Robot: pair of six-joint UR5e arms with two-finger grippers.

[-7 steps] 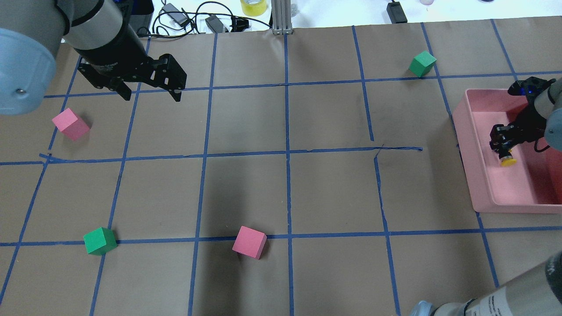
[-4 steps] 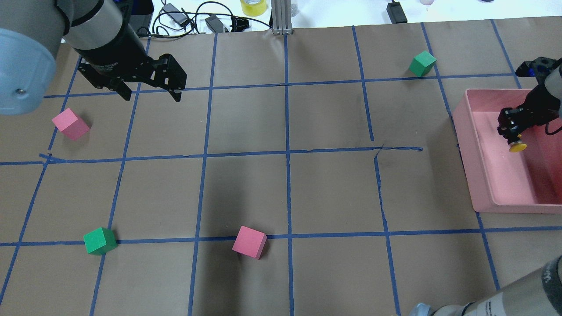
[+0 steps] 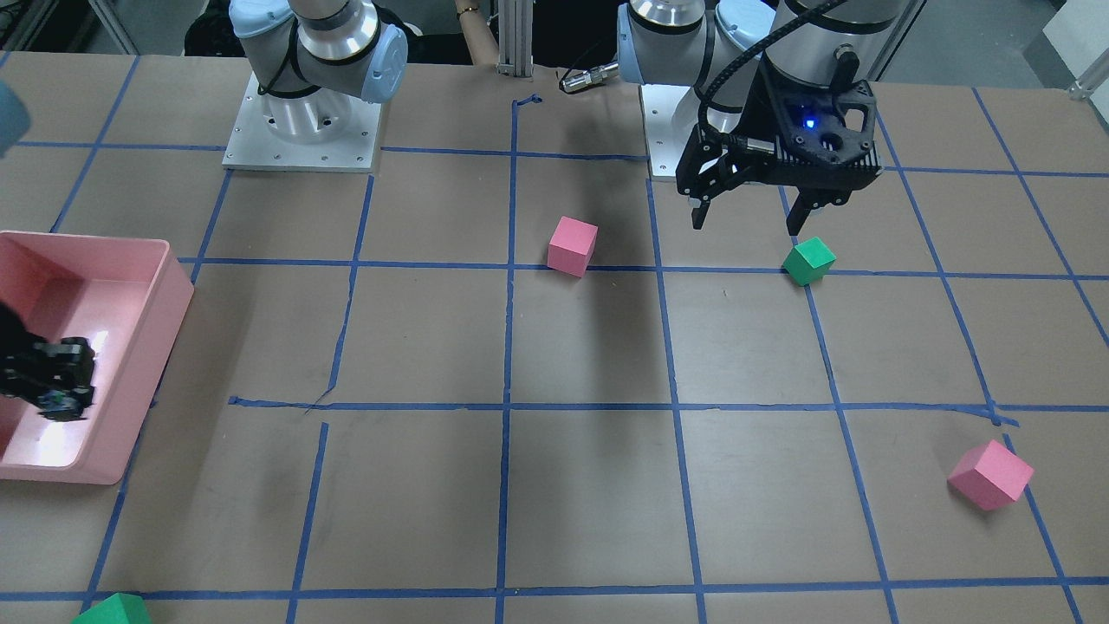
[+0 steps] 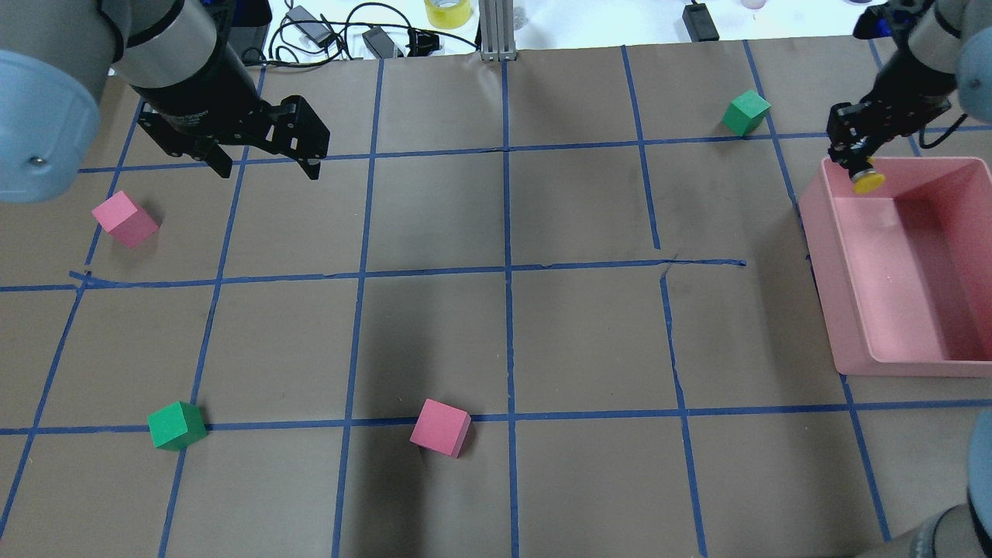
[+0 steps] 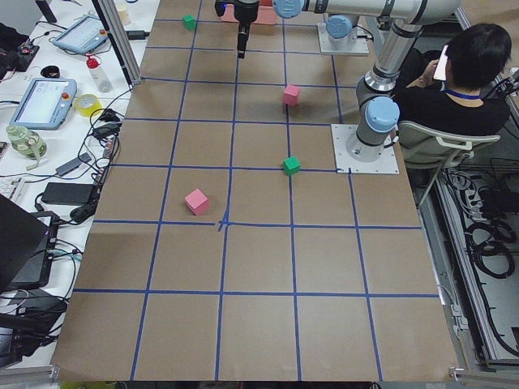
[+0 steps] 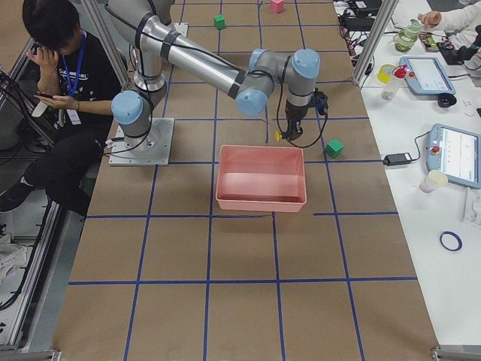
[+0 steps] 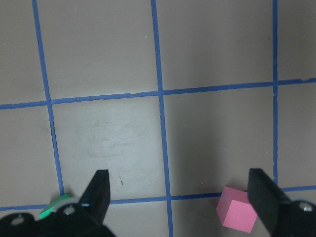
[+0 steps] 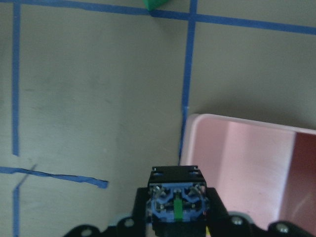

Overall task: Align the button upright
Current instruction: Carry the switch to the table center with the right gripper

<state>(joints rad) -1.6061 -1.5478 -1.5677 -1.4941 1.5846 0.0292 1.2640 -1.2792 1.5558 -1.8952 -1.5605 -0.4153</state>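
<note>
The button, yellow cap [image 4: 868, 182] on a black neck, hangs from my right gripper [image 4: 851, 159], which is shut on its block base. It is held in the air over the far left corner of the pink bin [image 4: 821, 256]. In the right wrist view the black-and-blue base [image 8: 176, 197] faces the camera between the fingers and the cap is hidden below it. In the exterior right view the cap [image 6: 277, 136] shows just beyond the bin's far wall [image 6: 261, 150]. My left gripper [image 4: 269, 172] is open and empty above the far left of the table.
Pink cubes [image 4: 124, 218] [image 4: 440, 427] and green cubes [image 4: 177, 425] [image 4: 745, 112] lie scattered on the brown taped grid. The far green cube is just left of my right gripper. Cables and tape lie beyond the table's far edge.
My right gripper has risen out of the bin with the button and moved away from the robot, to the bin's far left corner. The left arm has not moved.
</note>
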